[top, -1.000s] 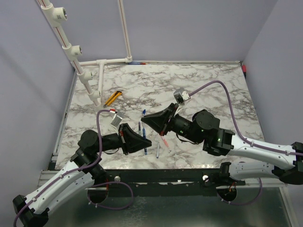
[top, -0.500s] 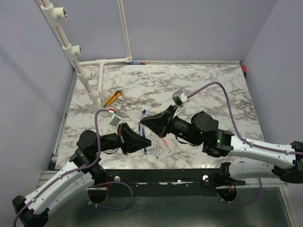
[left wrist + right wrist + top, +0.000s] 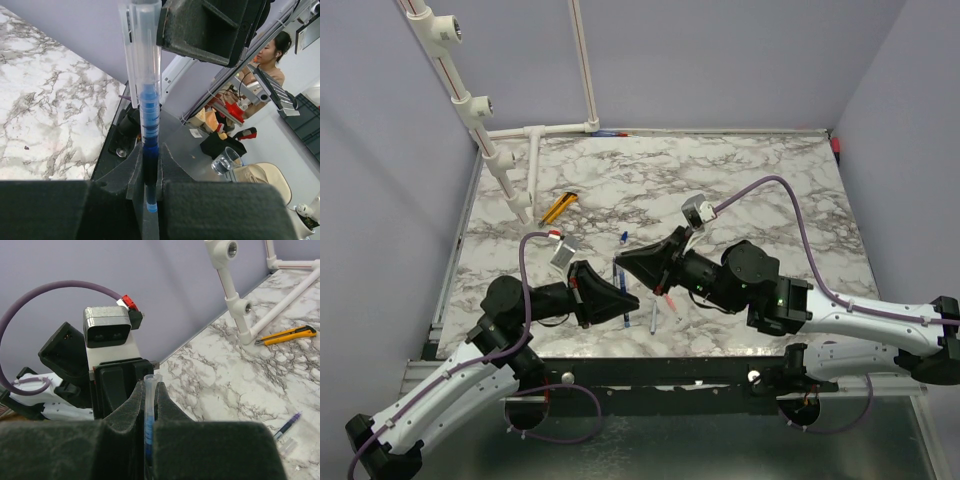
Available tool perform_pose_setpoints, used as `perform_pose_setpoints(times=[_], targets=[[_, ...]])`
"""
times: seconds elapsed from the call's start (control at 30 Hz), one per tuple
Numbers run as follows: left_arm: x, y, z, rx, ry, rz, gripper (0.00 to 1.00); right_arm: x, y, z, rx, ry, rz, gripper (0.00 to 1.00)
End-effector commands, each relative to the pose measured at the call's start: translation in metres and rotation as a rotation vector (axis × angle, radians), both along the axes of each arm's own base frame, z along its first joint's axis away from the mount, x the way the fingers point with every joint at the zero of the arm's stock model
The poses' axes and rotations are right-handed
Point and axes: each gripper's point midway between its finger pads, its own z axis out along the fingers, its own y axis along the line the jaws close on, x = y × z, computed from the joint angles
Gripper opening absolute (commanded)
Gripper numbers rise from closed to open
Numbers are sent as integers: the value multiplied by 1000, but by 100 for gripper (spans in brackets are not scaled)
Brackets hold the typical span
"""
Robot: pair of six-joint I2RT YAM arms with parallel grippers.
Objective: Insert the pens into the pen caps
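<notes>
Left hand [image 3: 149, 167] clenched on blue pen [image 3: 149, 125], right hand [image 3: 149, 392] clenched on clear cap [image 3: 142, 45] — pen's end inside cap, above marble surface [image 3: 740, 180].

Your marble table [image 3: 760, 180] carries: yellow-and-black tool [image 3: 558, 207] beside the pipe frame [image 3: 535, 170], blue cap [image 3: 623, 237] mid-table, red pen [image 3: 666, 298] and whitish pen [image 3: 653, 320] near front edge.

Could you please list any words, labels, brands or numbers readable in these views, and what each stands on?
No text is readable anywhere.
Clear blue-ink pen, left wrist view: no print shows.
Clear tube, right wrist view: none.
Yellow-and-black tool: no legible marking.
Wrist camera housing: no label shows.
Background clutter: too blurred to read.
</notes>
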Motion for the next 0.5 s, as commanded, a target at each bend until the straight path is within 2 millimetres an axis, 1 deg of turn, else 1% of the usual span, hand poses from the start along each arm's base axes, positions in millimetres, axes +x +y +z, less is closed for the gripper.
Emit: perform_pose_setpoints(times=[0.0, 0.3, 0.47], targets=[[2, 5, 20, -37, -58, 43, 0, 0, -2, -15, -46, 3, -23, 1], [8, 9, 26, -38, -71, 90, 0, -6, 1, -19, -51, 6, -11, 1], [13, 11, 30, -27, -110, 124, 0, -10, 2, -20, -53, 8, 3, 1]])
